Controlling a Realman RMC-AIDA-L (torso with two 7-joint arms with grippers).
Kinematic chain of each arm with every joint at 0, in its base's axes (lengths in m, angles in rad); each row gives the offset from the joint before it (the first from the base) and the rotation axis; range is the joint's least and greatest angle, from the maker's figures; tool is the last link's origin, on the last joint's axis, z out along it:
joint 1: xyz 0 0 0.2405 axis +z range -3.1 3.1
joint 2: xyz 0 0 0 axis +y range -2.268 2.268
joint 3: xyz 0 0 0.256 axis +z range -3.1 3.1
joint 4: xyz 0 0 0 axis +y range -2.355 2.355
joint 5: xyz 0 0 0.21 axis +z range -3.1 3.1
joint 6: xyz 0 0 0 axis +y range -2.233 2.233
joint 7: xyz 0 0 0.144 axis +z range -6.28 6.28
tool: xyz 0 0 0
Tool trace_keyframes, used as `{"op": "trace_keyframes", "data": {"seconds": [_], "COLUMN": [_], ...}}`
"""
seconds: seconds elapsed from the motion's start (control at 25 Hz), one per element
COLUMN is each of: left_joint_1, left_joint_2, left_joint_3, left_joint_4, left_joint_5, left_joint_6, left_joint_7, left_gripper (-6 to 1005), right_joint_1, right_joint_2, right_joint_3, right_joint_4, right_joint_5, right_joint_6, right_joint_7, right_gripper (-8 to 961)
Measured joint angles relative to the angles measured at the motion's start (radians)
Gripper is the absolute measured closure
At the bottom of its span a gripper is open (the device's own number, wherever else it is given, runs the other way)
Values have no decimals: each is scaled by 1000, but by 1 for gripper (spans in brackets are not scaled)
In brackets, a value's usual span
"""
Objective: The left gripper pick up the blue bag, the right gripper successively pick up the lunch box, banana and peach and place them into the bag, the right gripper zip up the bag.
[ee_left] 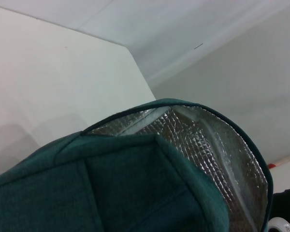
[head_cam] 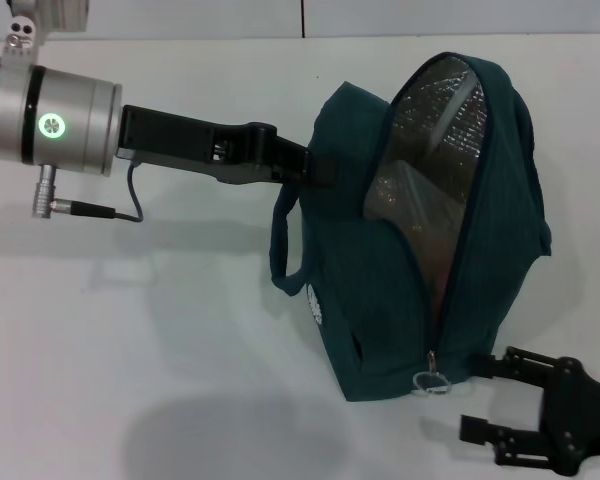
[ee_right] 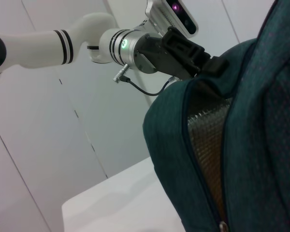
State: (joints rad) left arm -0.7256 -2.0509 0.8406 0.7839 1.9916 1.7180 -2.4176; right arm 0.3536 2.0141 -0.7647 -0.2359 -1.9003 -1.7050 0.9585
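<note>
The blue bag (head_cam: 420,230) stands on the white bench (head_cam: 130,330), slightly right of centre in the head view, with its mouth gaping at the top and the silver foil lining (head_cam: 435,150) exposed. The zipper track runs down the front of the bag and is closed only along its lowest stretch; the zipper pull (head_cam: 432,378), a small metal ring, hangs at the bottom edge near the bench surface. A carry strap (head_cam: 285,240) loops down the side of the bag facing the left arm. The left claw (head_cam: 315,165) reaches in horizontally from the left and is clamped on the upper rear edge of the bag, holding that edge up. The left wrist view looks straight over the gripped fabric into the lined opening. The right claw (head_cam: 500,405) sits low on the bench just beside the bag's bottom corner, close to the zipper pull; its two fingers stand apart and hold nothing. Contents inside the bag cannot be identified; only a clear plastic bag and a hint of red show through the gap.
</note>
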Motion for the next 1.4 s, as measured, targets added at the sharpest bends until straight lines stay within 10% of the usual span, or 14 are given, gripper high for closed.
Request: {"op": "trace_keyframes", "data": {"seconds": [0.8,1.4], "left_joint_1": [0,-5], "left_joint_2": [0,0], "left_joint_3": [0,0], "left_joint_4": [0,0], "left_joint_5": [1,1], "left_joint_6": [0,2], "left_joint_7": [7,9], "left_gripper": [954,952], "right_joint_1": [101,114], "right_joint_2": [8,10], "right_joint_3": [-27,-53], "right_joint_4": [100,104], "right_joint_5": [-7,-8], "right_joint_6": [72,129], "right_joint_7": [1,31], "right_gripper": [190,698]}}
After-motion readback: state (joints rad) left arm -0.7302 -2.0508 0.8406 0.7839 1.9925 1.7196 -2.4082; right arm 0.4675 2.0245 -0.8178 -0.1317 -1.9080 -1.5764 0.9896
